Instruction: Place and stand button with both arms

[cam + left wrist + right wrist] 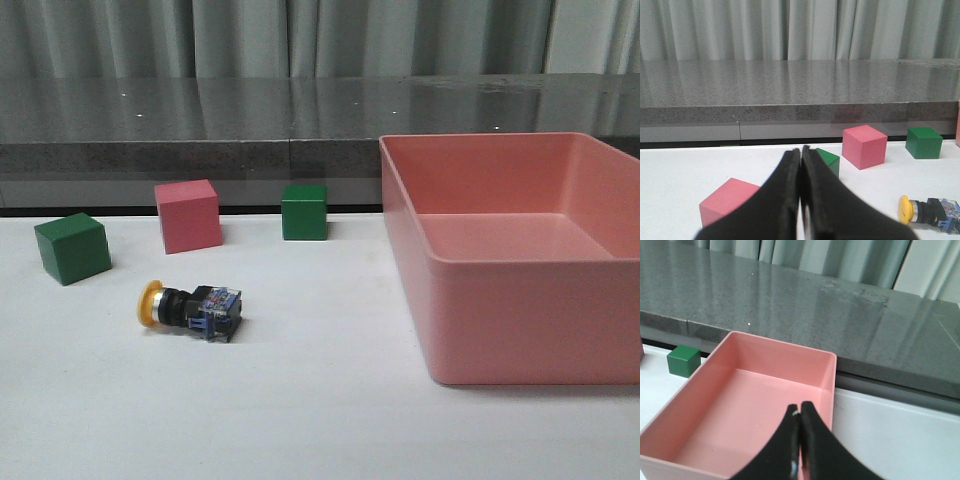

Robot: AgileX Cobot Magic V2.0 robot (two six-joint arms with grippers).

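The button (190, 307) lies on its side on the white table, yellow cap to the left and blue-and-clear base to the right. It also shows in the left wrist view (930, 212), off to one side of my left gripper (801, 152), which is shut and empty above the table. My right gripper (800, 407) is shut and empty, hovering over the pink bin (715, 360). Neither arm shows in the front view.
A large pink bin (500, 330) stands at the right. Behind the button are a green cube (72, 247), a pink cube (188, 215) and another green cube (304, 211). A further pink cube (727, 200) lies near my left gripper. A dark stone ledge (200, 125) runs along the back.
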